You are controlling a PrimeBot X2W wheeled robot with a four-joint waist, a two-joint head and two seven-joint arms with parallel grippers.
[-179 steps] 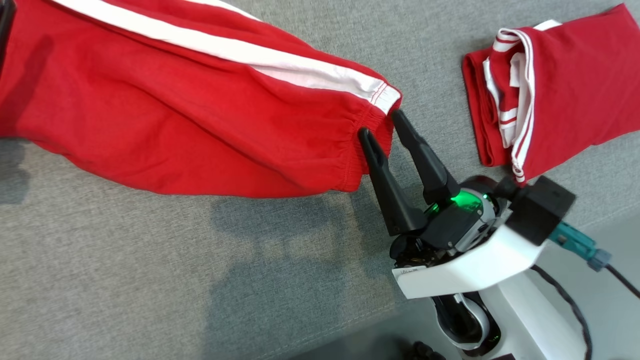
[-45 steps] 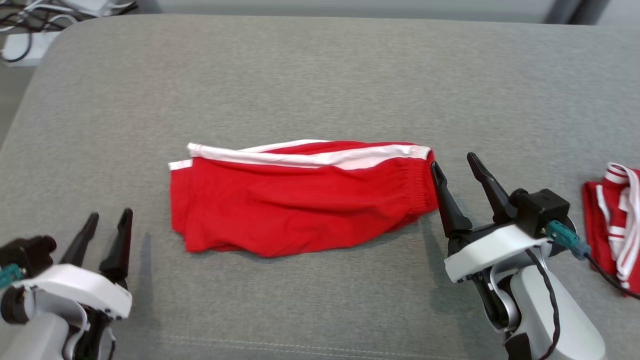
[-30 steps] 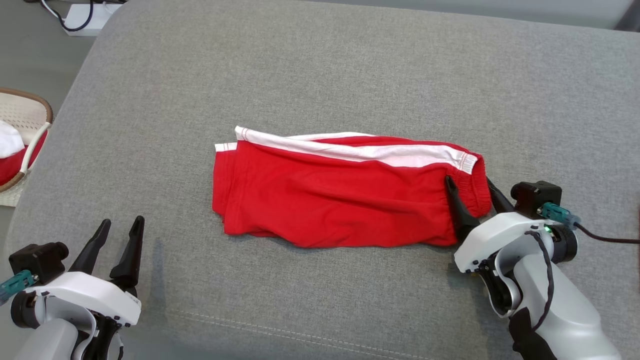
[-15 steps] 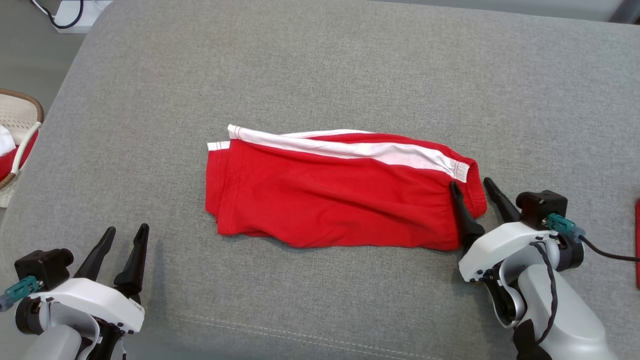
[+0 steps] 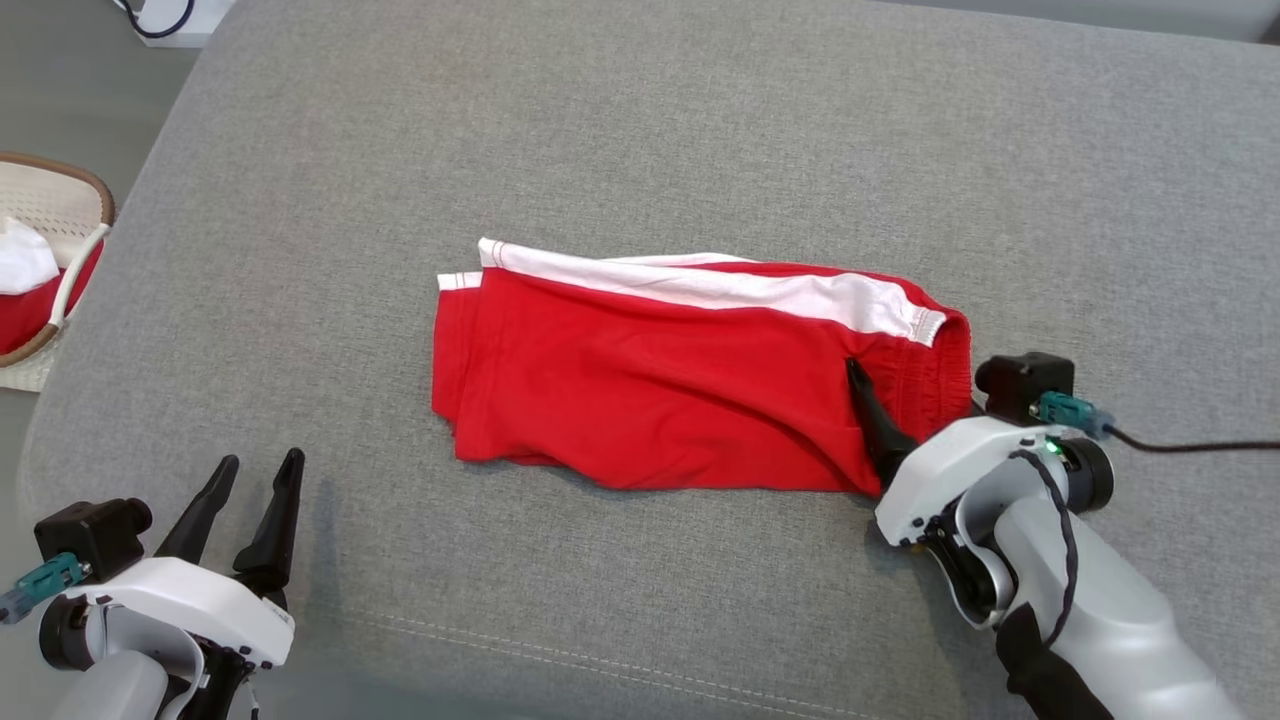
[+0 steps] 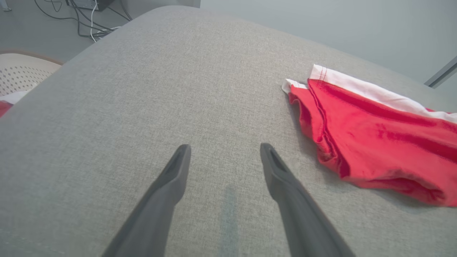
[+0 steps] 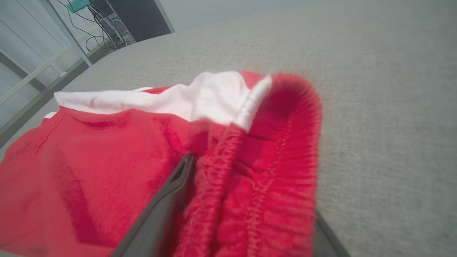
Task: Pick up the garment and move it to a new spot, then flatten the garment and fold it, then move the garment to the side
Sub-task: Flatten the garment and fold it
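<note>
**Operator:** Where is the garment?

**Technician:** The red shorts lie folded near the centre of the grey cushion. The white side stripe runs along the far edge, and the elastic waistband is at the robot's right end.

**Operator:** What is the state of the right gripper?

**Technician:** The right gripper is at the waistband end with its jaws spread wide, not clamped. One finger rests on top of the red cloth. In the right wrist view the gathered waistband bulges up between the two fingers, and the second finger is mostly hidden by it.

**Operator:** And the left gripper?

**Technician:** The left gripper is at the lower left with its jaws apart and nothing between them. It is over bare cushion, well apart from the hem end of the shorts.

**Operator:** Are there any containers?

**Technician:** One. A white perforated basket with a brown rim sits off the cushion's left edge. It holds a white cloth lying above some red fabric. I cannot tell what kind of items these are.
</note>
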